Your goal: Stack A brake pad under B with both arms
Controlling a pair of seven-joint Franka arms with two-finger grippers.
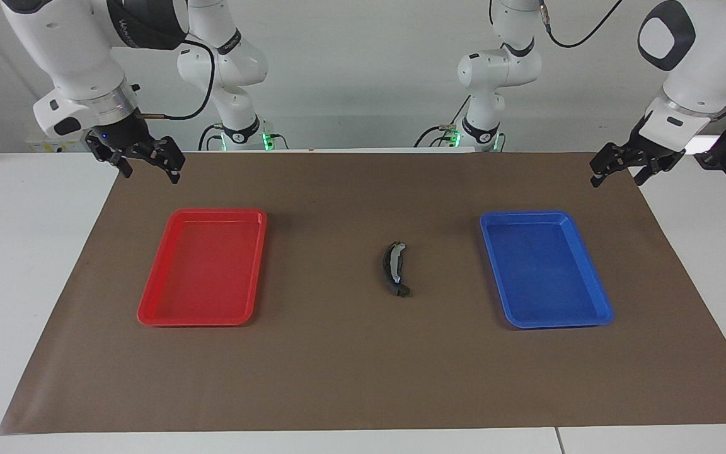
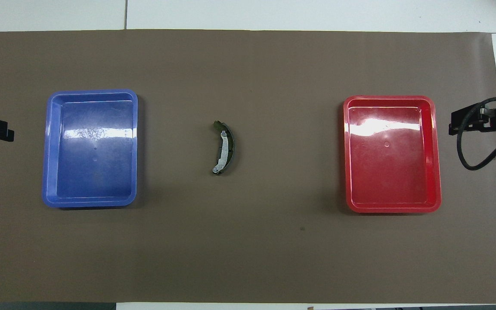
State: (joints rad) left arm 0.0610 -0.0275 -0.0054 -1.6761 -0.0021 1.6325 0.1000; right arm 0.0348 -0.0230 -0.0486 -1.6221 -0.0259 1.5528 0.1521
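Brown paper mat covers the middle of a white table, w/ a plain pale wall at the robots' end. Between two trays, approx. mid-mat, lies the long curved black crescent piece w/ a pale grey strip along its inner side, i.e. B, on the mat. A short dark end pokes out at its end farther from the robots; can't tell if that is the short grey pad. Red plastic tray sits toward the right arm's end, blue plastic tray toward the left arm's end; both well apart from B. Right black two-finger gripper hangs over the mat's edge near its base, fingers spread wide, holding nothing. Left black two-finger gripper hangs over the mat edge at its own end, fingers also apart, holding nothing.
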